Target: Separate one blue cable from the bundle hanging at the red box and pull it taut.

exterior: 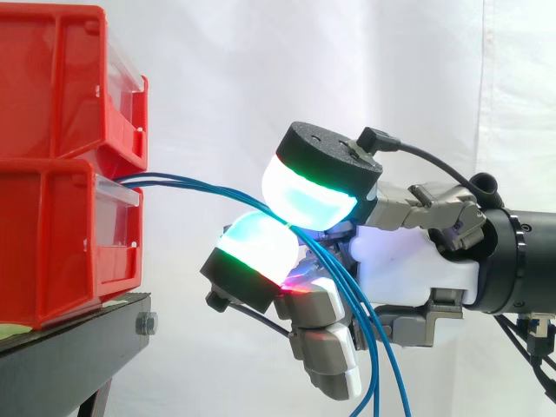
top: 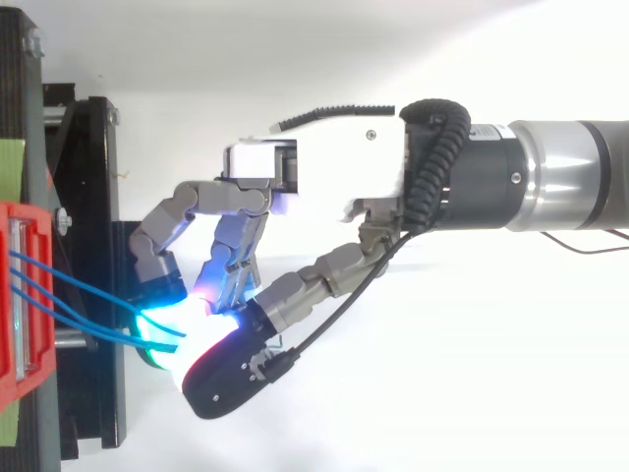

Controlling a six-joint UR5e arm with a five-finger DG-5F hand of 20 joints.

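Note:
A few thin blue cables come out between the two stacked red bins and run in a shallow arc to my hand. The hand is to the right of the bins, at the height of the gap between them. Two glowing fingertips are pinched together on the cables; I cannot tell whether one cable or more sits in the pinch. Past the pinch, several blue strands hang down in front of the palm. From above, the cables lead from the bin front into the glowing pads of the hand.
The red bins rest on a black stand at the left. A white curtain is the backdrop. Open space lies below and behind the hand, where the arm enters from the right.

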